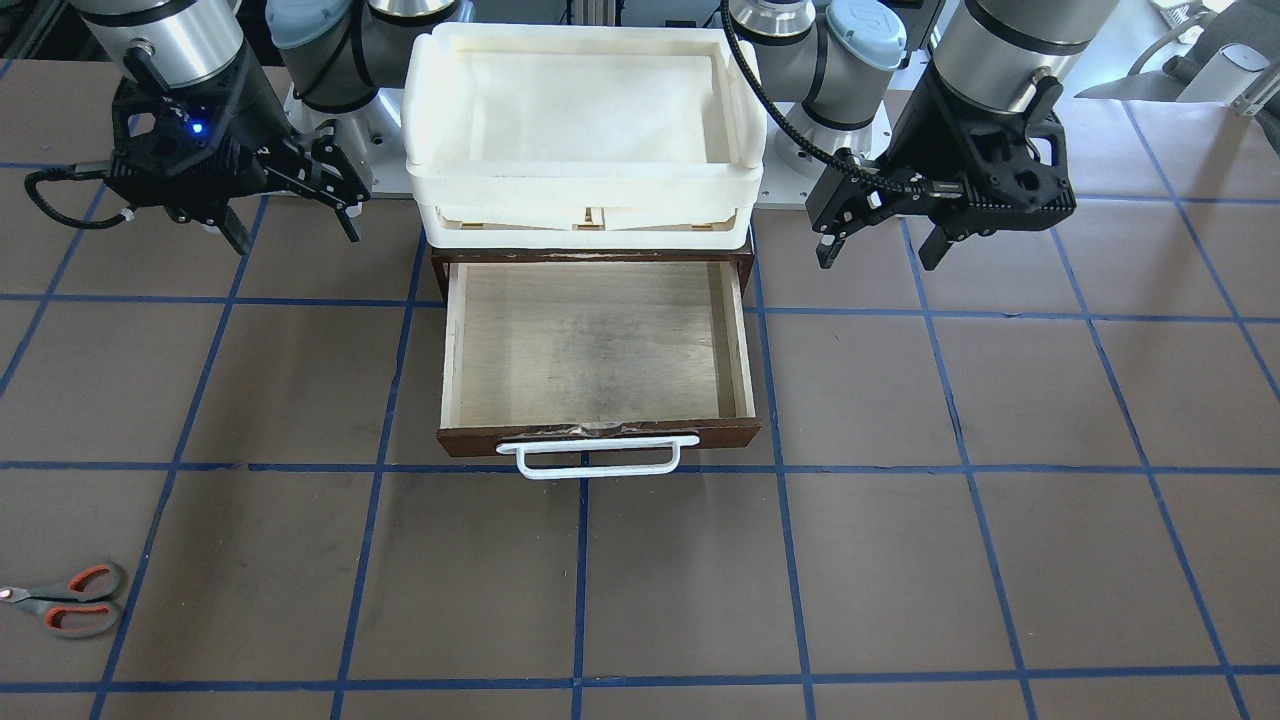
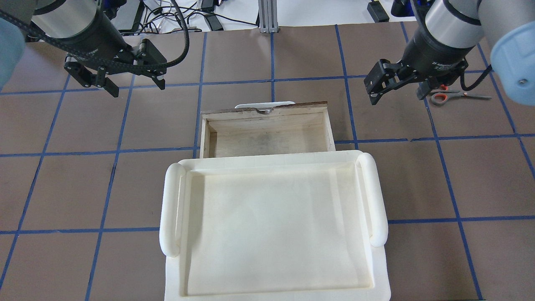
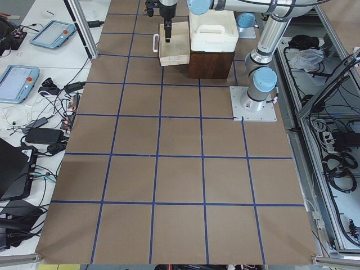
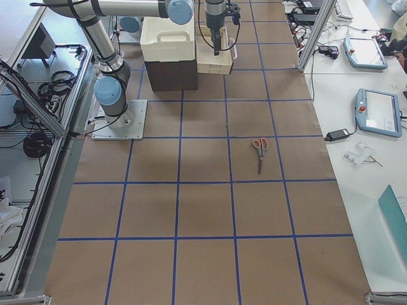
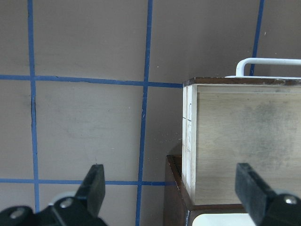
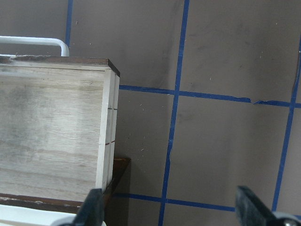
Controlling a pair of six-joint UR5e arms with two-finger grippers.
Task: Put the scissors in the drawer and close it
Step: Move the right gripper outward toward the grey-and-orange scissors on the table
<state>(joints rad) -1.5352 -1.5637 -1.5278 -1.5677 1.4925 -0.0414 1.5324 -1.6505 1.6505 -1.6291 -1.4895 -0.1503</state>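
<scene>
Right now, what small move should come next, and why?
Probably move the right gripper, open and empty, outward toward the scissors, which lie flat on the table on its side; the drawer already stands open and empty.

- The table (image 1: 950,380) is brown, crossed by blue grid lines.
- The drawer (image 1: 600,350) is pale wood, fronted dark brown — white handle (image 1: 620,471).
- The scissors (image 1: 48,598), lower left: grey, lined orange-red.
</scene>
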